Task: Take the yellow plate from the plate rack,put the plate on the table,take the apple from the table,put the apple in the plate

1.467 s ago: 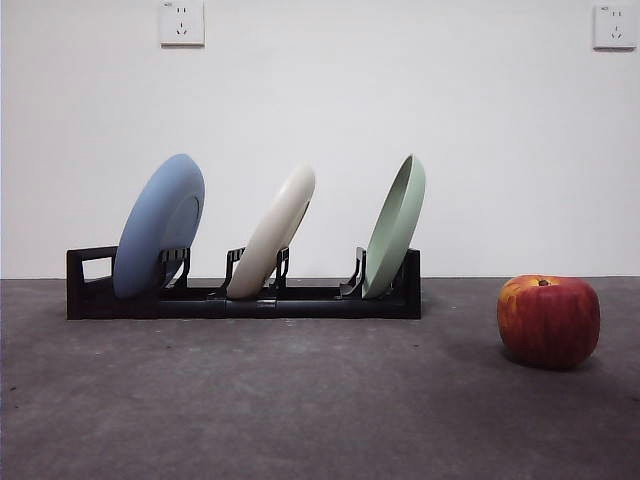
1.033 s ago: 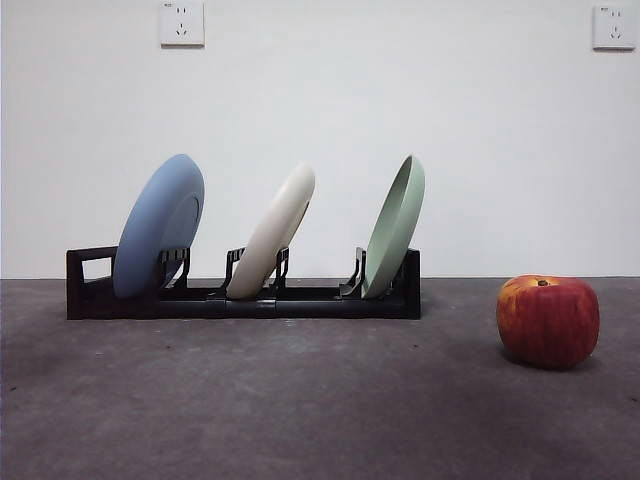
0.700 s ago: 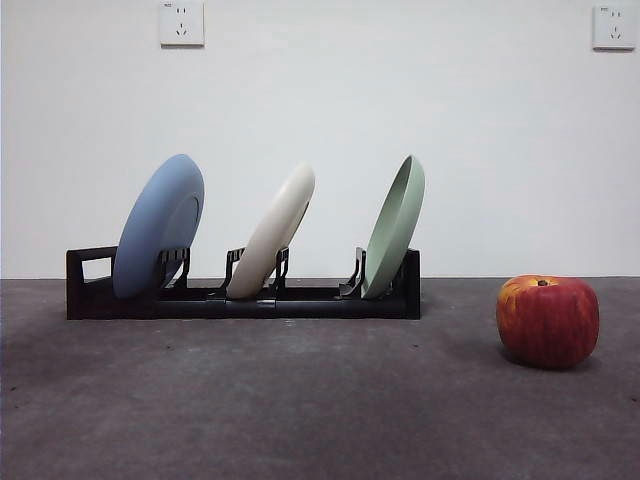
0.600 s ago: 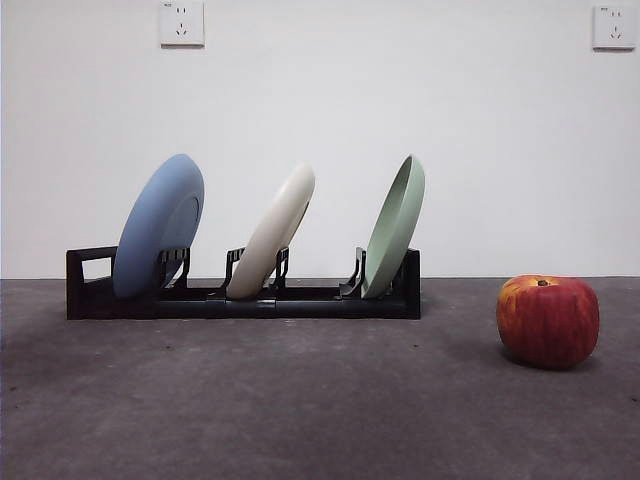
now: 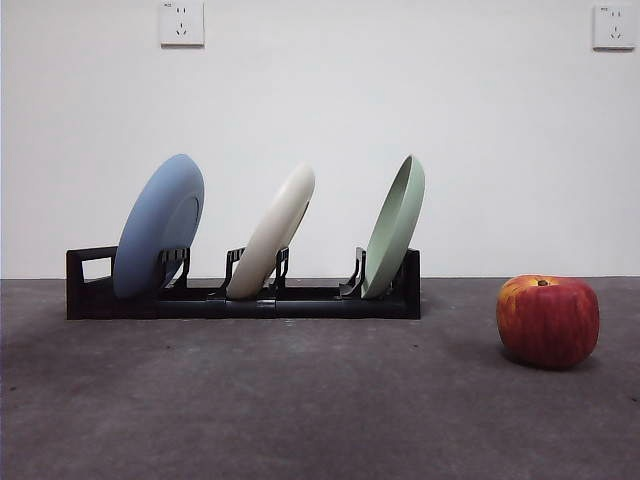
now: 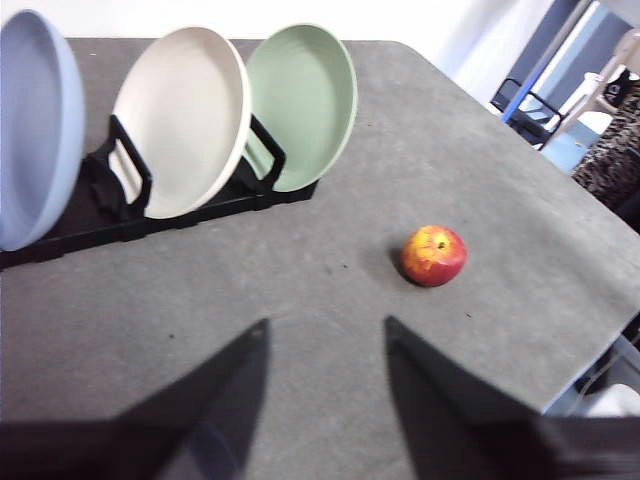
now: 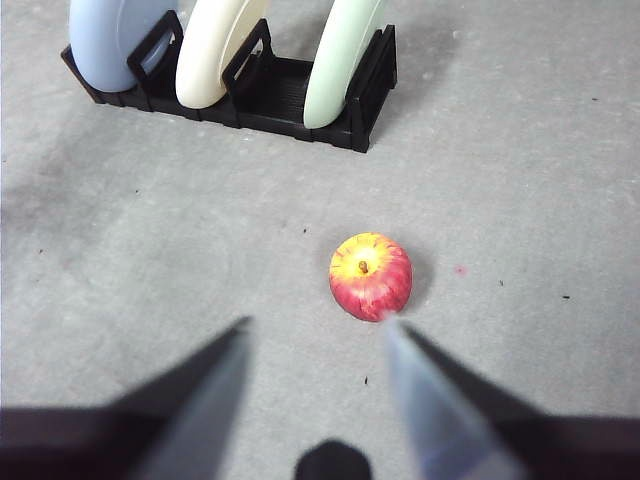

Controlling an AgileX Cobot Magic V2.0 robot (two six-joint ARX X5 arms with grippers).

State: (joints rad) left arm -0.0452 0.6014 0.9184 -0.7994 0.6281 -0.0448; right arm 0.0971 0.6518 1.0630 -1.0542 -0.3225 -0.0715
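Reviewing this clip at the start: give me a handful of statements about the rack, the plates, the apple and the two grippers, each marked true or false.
1. The yellow plate stands in the middle slot of the plate rack, between the blue plate and the green plate. True.
2. The apple lies on the yellow plate. False: it sits on the table, apart from the rack, on the green plate's side.
3. The left gripper holds the yellow plate. False: its jaws are open and empty, above the table.
4. The right gripper is open, with the apple just beyond its tips. True.
5. All three plates lean in the rack. True.
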